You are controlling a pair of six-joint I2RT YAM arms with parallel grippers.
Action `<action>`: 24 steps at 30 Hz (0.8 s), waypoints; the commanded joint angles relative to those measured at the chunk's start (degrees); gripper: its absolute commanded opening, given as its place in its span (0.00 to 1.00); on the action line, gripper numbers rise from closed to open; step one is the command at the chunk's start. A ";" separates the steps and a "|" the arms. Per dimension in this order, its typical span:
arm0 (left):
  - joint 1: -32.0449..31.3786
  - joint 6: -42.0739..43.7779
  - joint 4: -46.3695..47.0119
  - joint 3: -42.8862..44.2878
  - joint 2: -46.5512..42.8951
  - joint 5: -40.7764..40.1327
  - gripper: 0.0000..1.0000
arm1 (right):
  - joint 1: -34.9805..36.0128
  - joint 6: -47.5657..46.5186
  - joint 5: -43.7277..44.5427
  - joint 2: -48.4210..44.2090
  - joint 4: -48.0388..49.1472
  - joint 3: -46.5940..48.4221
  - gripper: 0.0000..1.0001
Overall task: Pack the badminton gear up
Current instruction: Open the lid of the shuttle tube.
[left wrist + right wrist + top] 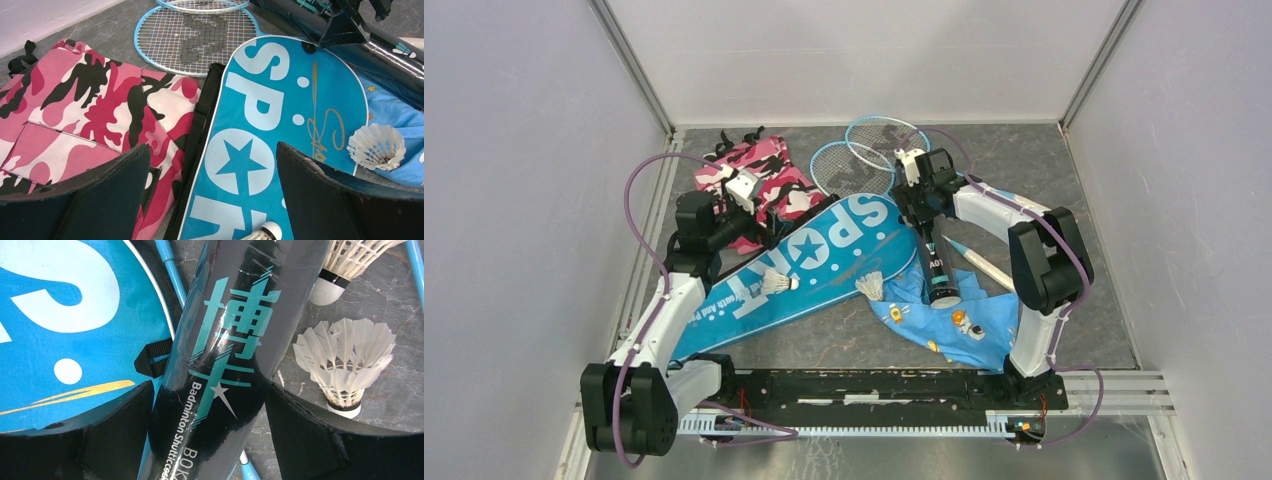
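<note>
The grey marbled worktop (pixel 824 345) lies between white walls. The right gripper (pixel 209 395) has its open jaws around the black cylindrical tube (pixel 235 315), probably to lift it for the loose white feather shuttlecocks (pixel 342 360) just beside it. It reads "Badminton Shuttlecock" under teal Chinese characters. The left gripper (pixel 212 150), jaws wide apart, hovers over the blue racquet-shaped cover (pixel 280 100) printed "SPORT". The two light-blue racquets (pixel 852 168) lie behind.

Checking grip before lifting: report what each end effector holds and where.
The left end effector is open and empty. The right end effector's fingers sit against both sides of the black tube at its printed lettering; a clamp cannot be confirmed.
</note>
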 commanded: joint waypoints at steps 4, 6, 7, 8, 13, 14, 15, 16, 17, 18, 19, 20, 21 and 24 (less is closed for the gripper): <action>-0.32 1.21 2.21 -0.39 -0.72 1.66 1.00 | -0.46 -0.25 -1.89 1.65 -2.37 2.91 0.87; -0.31 1.21 2.18 -0.45 -0.84 1.62 1.00 | -0.50 -0.25 -2.01 1.78 -2.48 2.91 0.88; -0.30 1.15 2.17 -0.45 -0.88 1.66 1.00 | -0.59 -0.25 -1.99 1.79 -2.60 3.04 0.88; -0.30 1.18 2.17 -0.45 -0.86 1.61 1.00 | -0.59 -0.25 -1.98 1.79 -2.74 3.13 0.89; -0.27 1.25 2.22 -0.50 -0.94 1.66 1.00 | -0.81 -0.14 -2.02 1.43 -3.38 3.87 0.88; -0.28 1.32 2.17 -0.50 -0.99 1.67 1.00 | -0.94 -0.17 -2.03 1.20 -3.43 4.17 0.86; -0.29 1.38 2.17 -0.51 -1.03 1.72 1.00 | -1.09 -0.16 -1.99 0.81 -3.54 4.43 0.84; -0.35 1.33 2.17 -0.50 -1.03 1.72 1.00 | -1.27 -0.12 -3.43 0.35 -3.48 4.70 0.82; -0.35 1.38 2.10 -0.39 -1.03 1.68 1.00 | -1.33 -0.08 -3.77 -0.15 -3.56 5.00 0.80; -0.28 1.38 2.01 -0.31 -1.03 1.70 1.00 | -1.47 -0.07 -4.04 -0.69 -3.70 5.38 0.77; -0.32 1.32 1.95 -0.19 -1.07 1.75 1.00 | -1.55 -0.12 -4.23 -1.28 -3.82 5.76 0.75; -0.28 1.21 1.91 -0.18 -0.97 1.68 1.00 | -1.69 -0.18 -4.60 -1.95 -4.06 6.11 0.72; -0.34 1.11 1.84 0.03 -0.95 1.78 1.00 | -1.77 -0.23 -5.03 -2.49 -4.42 6.60 0.69; -0.28 0.51 1.28 0.84 -0.86 1.81 1.00 | -1.72 -0.25 -7.44 -4.31 -5.96 7.86 0.60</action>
